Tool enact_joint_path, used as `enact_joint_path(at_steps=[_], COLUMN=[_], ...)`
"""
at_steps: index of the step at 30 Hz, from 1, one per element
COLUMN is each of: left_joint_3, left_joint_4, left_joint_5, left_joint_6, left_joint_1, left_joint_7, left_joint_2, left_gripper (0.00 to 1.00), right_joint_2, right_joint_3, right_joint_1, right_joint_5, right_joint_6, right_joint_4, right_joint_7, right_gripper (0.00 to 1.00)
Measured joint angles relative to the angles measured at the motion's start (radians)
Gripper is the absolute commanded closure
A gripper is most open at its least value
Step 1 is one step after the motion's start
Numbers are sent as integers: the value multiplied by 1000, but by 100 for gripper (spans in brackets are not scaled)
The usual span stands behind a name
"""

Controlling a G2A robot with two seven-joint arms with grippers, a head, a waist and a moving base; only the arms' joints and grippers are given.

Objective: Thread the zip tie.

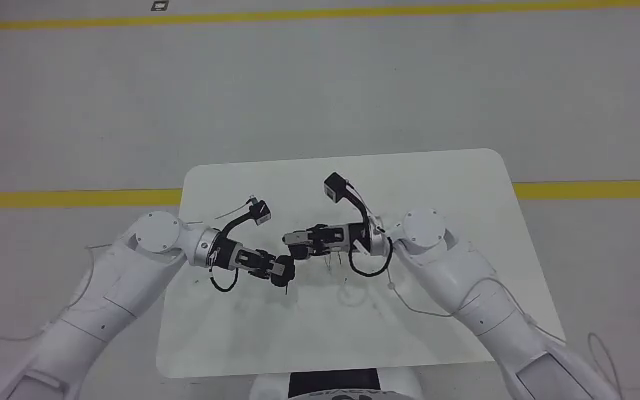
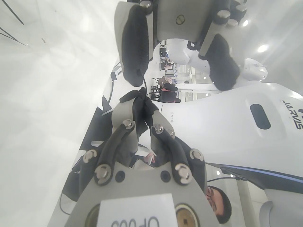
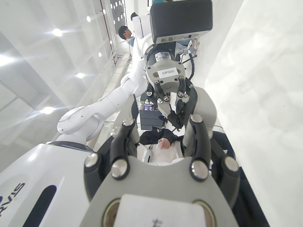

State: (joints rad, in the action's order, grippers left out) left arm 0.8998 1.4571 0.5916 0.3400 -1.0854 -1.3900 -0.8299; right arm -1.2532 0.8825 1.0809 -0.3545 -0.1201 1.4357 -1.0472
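Observation:
The black zip tie (image 2: 143, 85) is a thin strand sticking out from between the fingers of my left gripper (image 2: 142, 100), which is shut on it. The strand's free end reaches the black pad (image 2: 135, 48) of one finger of my right gripper (image 2: 180, 76), which faces it open, jaws wide apart. In the right wrist view my right gripper (image 3: 163, 119) stands open, and the left gripper (image 3: 175, 116) sits just beyond it, shut on the dark zip tie (image 3: 177, 121). From above, the left gripper (image 1: 284, 268) and right gripper (image 1: 298, 239) meet tip to tip over the table's middle.
The white table (image 1: 440, 190) with rounded corners lies under both arms, bare around them. Grey floor with yellow stripes (image 1: 300, 15) surrounds it. Thin cables (image 1: 352, 268) hang from the wrists near the grippers.

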Motion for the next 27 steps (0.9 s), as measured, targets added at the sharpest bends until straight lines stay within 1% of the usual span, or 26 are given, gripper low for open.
enact_joint_path(at_steps=[7, 8, 11, 16, 18, 24, 27], left_joint_3=[0, 0, 0, 0, 0, 0, 0], left_joint_4=[0, 0, 0, 0, 0, 0, 0], left_joint_5=[0, 0, 0, 0, 0, 0, 0], left_joint_6=[0, 0, 0, 0, 0, 0, 0], left_joint_1=[0, 0, 0, 0, 0, 0, 0], left_joint_7=[0, 0, 0, 0, 0, 0, 0], left_joint_2=[0, 0, 0, 0, 0, 0, 0], left_gripper=[100, 100, 100, 100, 100, 100, 100], right_joint_2=[0, 1, 2, 5, 6, 8, 8], right_joint_3=[-7, -7, -6, -3, -2, -5, -7], right_joint_1=[-5, -5, -5, -3, -2, -1, -1], right_joint_5=[8, 11, 19, 27, 29, 34, 37], right_joint_6=[-3, -3, -2, -3, -2, 0, 1], right_joint_4=[-8, -9, -11, -9, -7, -4, -1], right_joint_7=[-9, -11, -15, -19, -20, -27, -27], right_gripper=[70, 73, 76, 85, 84, 85, 88])
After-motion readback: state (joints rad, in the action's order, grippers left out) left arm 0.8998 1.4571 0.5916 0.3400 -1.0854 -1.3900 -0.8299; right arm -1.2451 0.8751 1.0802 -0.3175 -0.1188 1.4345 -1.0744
